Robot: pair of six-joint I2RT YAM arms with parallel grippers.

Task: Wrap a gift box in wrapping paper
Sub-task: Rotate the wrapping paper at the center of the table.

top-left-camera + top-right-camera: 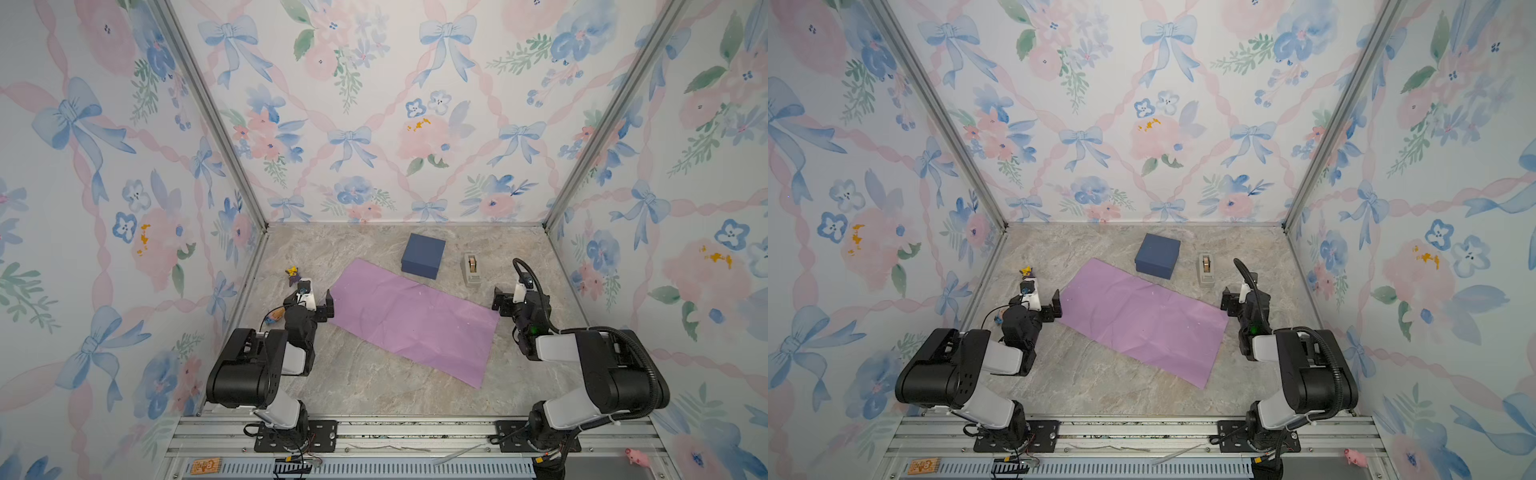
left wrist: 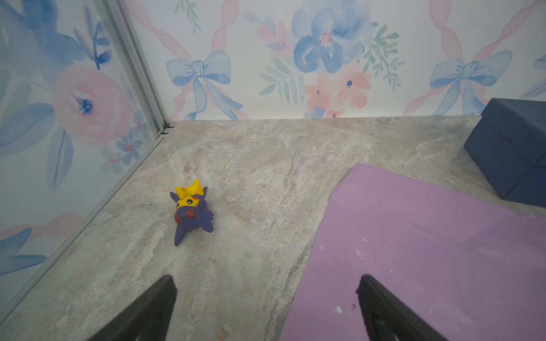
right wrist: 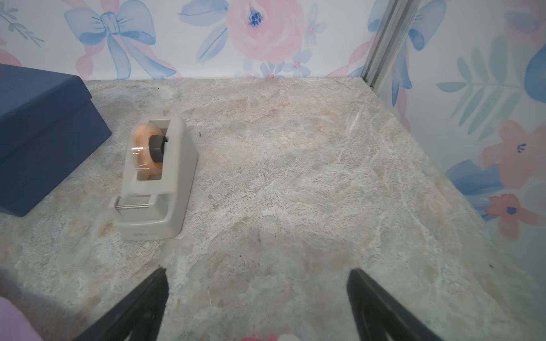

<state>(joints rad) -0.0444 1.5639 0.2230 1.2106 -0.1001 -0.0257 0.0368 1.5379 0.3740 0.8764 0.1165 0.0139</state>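
left tool [image 2: 266, 280] stands with its jaws wide apart and empty, one finger over the edge of the wrapping paper [image 1: 411, 320], at the sheet's 9 o'clock. right tool [image 3: 258, 271] is likewise spread wide, holding nothing, over bare surface [image 1: 361, 382] at the sheet's 3 o'clock. the gift box [image 1: 423, 255], lid on and contents hidden, sits at the sheet's 12 o'clock, just beside its far edge. the tape dispenser [image 1: 471, 270], at the box's 3 o'clock, carries one tape roll [image 3: 144, 150]. open surface lies at the paper's 6 o'clock. count: two tools, one box, one lilac sheet lying flat, one dispenser, one toy figure [image 2: 192, 211] at the left tool's 11 o'clock.
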